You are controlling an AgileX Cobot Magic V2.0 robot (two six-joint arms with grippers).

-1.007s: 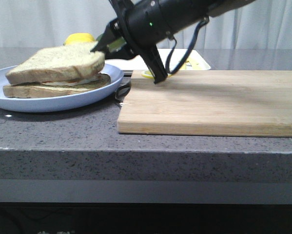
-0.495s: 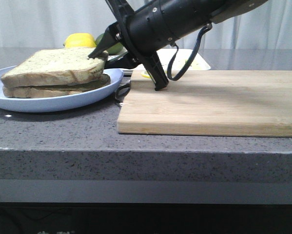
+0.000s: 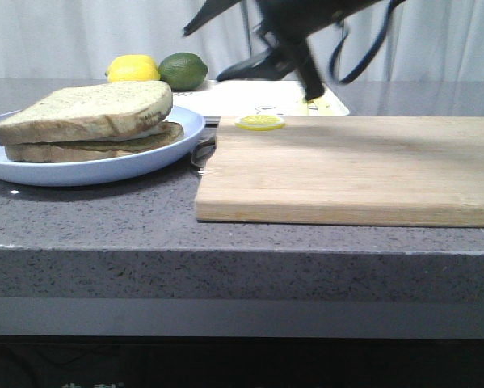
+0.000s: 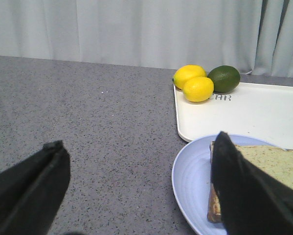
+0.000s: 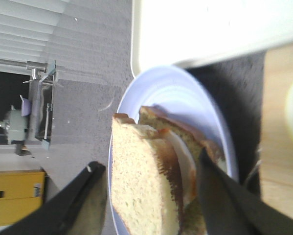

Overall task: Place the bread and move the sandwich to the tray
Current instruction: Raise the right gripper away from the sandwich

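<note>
The bread (image 3: pixel 96 109) lies on top of the sandwich's lower slice (image 3: pixel 80 149) on the light-blue plate (image 3: pixel 104 168), at the left of the counter. The egg's white edge (image 5: pixel 178 156) shows between the slices. My right gripper (image 3: pixel 250 65) is open and empty, raised above the plate's right side and the tray (image 3: pixel 250 99). In the right wrist view, the gripper (image 5: pixel 148 164) frames the bread (image 5: pixel 141 191) from above without touching it. My left gripper (image 4: pixel 136 142) is open and empty over bare counter beside the plate (image 4: pixel 190 176); it does not show in the front view.
A wooden cutting board (image 3: pixel 355 170) fills the right of the counter, with a lemon slice (image 3: pixel 259 122) at its back left corner. A lemon (image 3: pixel 132 69) and a lime (image 3: pixel 183 70) sit by the tray's far left corner. The counter's front edge is close.
My right gripper let go of the bread, which settled flat on the sandwich. The gripper then rose up and to the right, away from the plate.
</note>
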